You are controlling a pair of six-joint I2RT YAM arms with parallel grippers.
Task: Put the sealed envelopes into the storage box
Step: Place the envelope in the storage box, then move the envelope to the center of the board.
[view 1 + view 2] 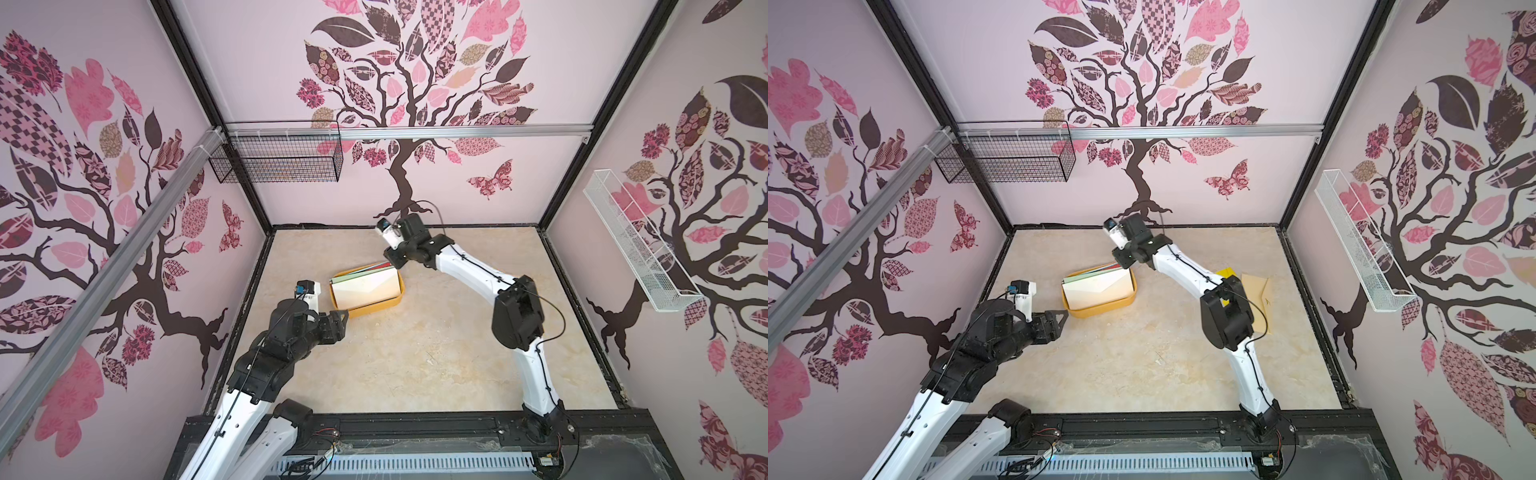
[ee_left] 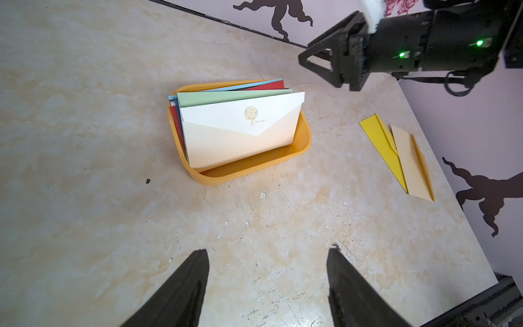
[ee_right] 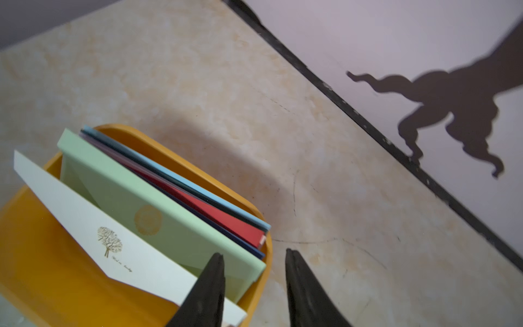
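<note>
Your left pincer (image 2: 268, 252) is spread open with nothing in it, hanging over the bare counter (image 2: 85, 141) just short of the storage box (image 2: 254, 170). Your right pincer (image 3: 254, 253) is open and empty too, above the box's far corner. The box sits mid-counter with sealed envelopes (image 1: 365, 282) leaning on edge inside: cream envelope (image 2: 240, 136) in front, pale green envelope (image 2: 226, 97) behind it, then red envelope (image 3: 226, 215) and light blue envelope (image 3: 198, 186). A yellow envelope (image 2: 379, 141) and a tan envelope (image 2: 413, 167) overlapping it lie flat on the counter, well apart from the box.
</note>
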